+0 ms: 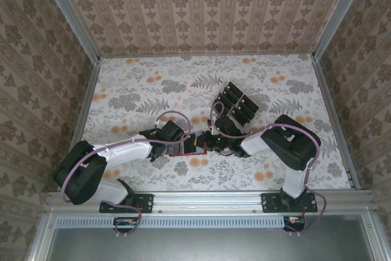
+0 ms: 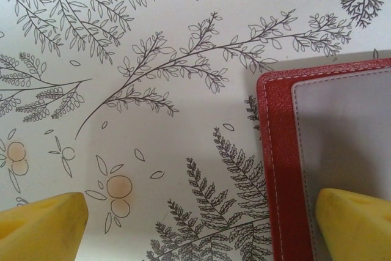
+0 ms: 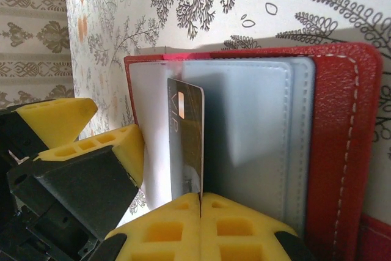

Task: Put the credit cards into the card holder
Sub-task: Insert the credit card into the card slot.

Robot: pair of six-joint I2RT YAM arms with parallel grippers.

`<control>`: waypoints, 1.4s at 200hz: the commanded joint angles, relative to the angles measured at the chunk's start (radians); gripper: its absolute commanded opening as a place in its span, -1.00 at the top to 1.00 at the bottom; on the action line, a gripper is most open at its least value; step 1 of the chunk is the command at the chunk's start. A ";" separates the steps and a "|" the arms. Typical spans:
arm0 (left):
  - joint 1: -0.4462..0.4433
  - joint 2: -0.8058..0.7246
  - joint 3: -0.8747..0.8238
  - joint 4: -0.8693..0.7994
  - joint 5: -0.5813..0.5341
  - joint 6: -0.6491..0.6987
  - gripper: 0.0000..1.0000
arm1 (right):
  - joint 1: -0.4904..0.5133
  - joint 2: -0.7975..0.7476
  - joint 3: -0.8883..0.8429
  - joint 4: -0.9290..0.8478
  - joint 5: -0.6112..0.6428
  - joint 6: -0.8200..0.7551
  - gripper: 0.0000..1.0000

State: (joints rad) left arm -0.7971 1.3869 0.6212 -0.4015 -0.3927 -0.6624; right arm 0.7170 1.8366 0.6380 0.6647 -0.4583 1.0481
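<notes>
Now — step: right fingers (image 3: 165,230) are gripping one credit card (image 3: 186,139) on edge, working it into the open card holder (image 3: 342,151) lying on the surface (image 1: 153,77) | left fingers (image 2: 43,230) are gaping, straddling its edge | next: likely sliding flatter, deeper, then releasing.

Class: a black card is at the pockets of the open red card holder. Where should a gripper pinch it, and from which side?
Pinch the card across its flat faces at the end outside the card holder, coming from the holder's open side, as the right gripper does. The card is thin and its far end lies against the grey pockets, so only this end is free.
</notes>
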 commanded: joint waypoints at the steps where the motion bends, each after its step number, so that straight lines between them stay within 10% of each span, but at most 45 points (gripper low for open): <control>1: 0.001 0.026 -0.010 -0.079 -0.036 -0.032 -0.96 | 0.002 0.030 0.014 -0.002 -0.026 -0.004 1.00; 280: -0.007 0.044 0.004 -0.152 -0.090 -0.095 -0.97 | -0.020 0.066 0.042 0.027 0.004 -0.003 1.00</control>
State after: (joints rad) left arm -0.8021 1.4021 0.6338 -0.4721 -0.4622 -0.7464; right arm 0.7094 1.8725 0.6621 0.6941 -0.4767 1.0481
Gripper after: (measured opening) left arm 0.985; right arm 0.068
